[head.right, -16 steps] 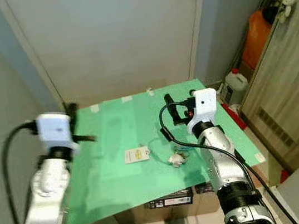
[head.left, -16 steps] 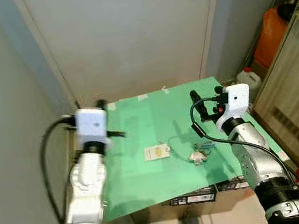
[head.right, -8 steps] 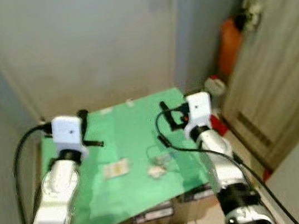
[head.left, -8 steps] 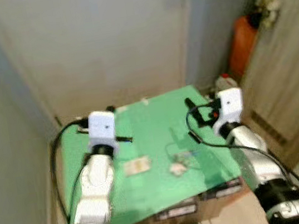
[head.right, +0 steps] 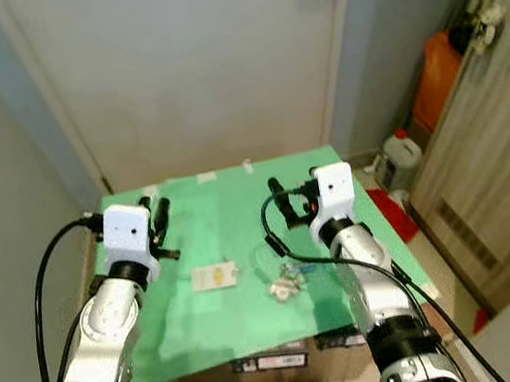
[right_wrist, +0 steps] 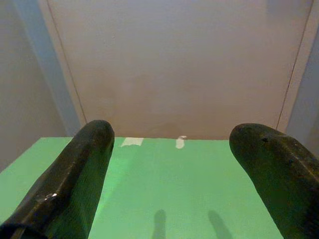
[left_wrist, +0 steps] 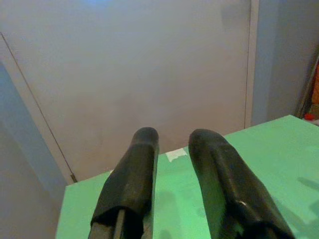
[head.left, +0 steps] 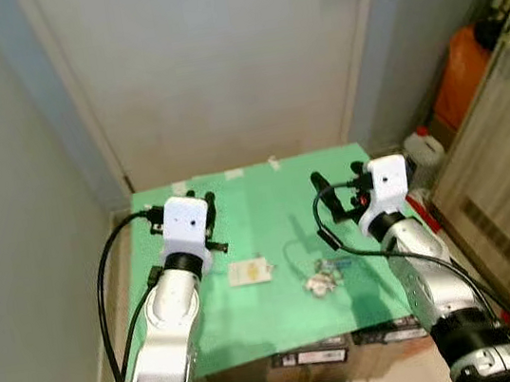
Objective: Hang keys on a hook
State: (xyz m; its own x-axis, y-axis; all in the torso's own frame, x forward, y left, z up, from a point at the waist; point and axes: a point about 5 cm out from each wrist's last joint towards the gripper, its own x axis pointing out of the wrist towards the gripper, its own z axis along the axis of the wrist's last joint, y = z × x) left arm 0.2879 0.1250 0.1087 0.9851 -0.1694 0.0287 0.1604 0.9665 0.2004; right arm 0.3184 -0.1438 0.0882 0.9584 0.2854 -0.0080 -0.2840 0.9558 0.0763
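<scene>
The view has swung back to face the door. Left gripper (head.left: pixel 206 219) hangs over the green table (head.left: pixel 255 191), fingers slightly apart. The keys (head.left: pixel 324 277) lie untouched beside the right gripper (head.left: pixel 330 197), whose fingers are spread wide.
</scene>
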